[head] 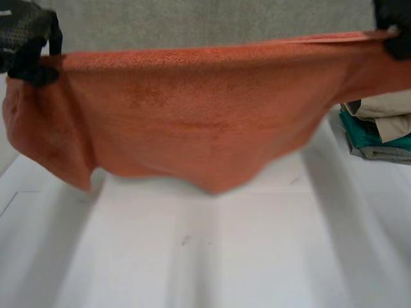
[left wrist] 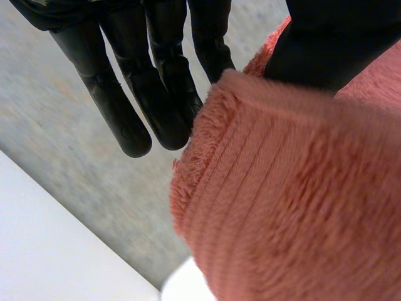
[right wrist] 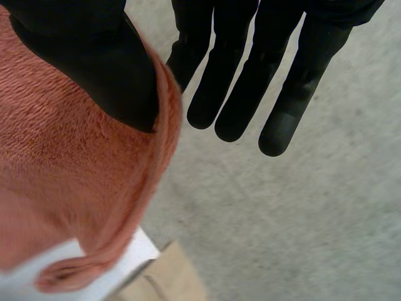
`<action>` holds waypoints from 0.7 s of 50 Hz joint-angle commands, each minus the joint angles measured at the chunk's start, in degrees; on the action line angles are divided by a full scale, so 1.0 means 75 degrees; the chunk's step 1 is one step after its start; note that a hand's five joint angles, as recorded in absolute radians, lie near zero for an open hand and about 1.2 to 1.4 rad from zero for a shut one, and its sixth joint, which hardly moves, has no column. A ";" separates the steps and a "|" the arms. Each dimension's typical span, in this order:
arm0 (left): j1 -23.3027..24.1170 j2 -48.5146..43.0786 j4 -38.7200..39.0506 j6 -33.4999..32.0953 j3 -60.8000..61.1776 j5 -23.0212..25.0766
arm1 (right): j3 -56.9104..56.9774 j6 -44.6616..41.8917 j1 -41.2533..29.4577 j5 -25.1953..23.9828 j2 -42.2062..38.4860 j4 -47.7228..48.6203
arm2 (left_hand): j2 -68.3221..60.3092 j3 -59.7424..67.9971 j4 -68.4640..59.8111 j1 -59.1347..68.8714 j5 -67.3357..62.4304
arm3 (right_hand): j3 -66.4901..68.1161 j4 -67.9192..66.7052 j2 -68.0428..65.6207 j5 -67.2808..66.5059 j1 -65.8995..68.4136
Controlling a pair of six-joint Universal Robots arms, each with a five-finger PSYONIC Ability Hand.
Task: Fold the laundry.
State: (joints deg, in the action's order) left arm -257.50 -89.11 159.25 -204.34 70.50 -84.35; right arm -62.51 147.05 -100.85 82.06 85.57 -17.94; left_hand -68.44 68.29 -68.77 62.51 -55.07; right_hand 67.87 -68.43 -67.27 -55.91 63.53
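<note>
An orange terry towel (head: 205, 122) hangs stretched above the white table (head: 225, 256), its top edge taut between my two hands and its lower edge sagging just over the tabletop. My left hand (head: 26, 45) holds the top left corner. In the left wrist view the thumb (left wrist: 326, 44) presses the towel (left wrist: 301, 207) against the straight fingers (left wrist: 156, 81). My right hand (head: 395, 25) holds the top right corner. In the right wrist view its thumb (right wrist: 94, 56) clamps the towel's edge (right wrist: 62, 163) beside the straight fingers (right wrist: 250, 75).
A stack of folded clothes (head: 379, 131), beige over teal over grey, sits at the table's right edge, just below the towel's right end. Grey floor (head: 192, 22) lies beyond the table. The stack's beige top garment shows on the table near my right hand.
</note>
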 commanded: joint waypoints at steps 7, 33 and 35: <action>-0.0729 -0.1710 -0.0046 -0.0211 0.0562 0.0957 | 0.2147 -0.0082 0.0392 -0.0793 -0.2161 -0.2530 | -0.1541 0.1561 -0.1498 0.2332 -0.1991 | 0.1617 -0.1543 -0.1698 -0.1878 0.2195; -0.0038 -0.4502 0.6811 0.0233 -0.3694 0.0313 | 0.4539 0.0996 -0.0288 0.1258 -0.4074 0.3975 | -0.1541 0.1561 -0.1498 0.2332 -0.1991 | 0.1617 -0.1543 -0.1698 -0.1878 0.2195; -0.0049 -0.4514 0.6577 0.0303 -0.3379 0.0324 | 0.4166 0.0984 -0.0288 0.1246 -0.4062 0.3905 | -0.1541 0.1561 -0.1498 0.2332 -0.1991 | 0.1617 -0.1543 -0.1698 -0.1878 0.2195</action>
State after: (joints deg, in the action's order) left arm -257.44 -122.95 212.72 -205.22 41.55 -81.09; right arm -24.90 154.75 -103.09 92.13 53.21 12.09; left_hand -68.45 68.30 -68.78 62.51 -55.08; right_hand 67.87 -68.49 -67.27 -57.40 64.07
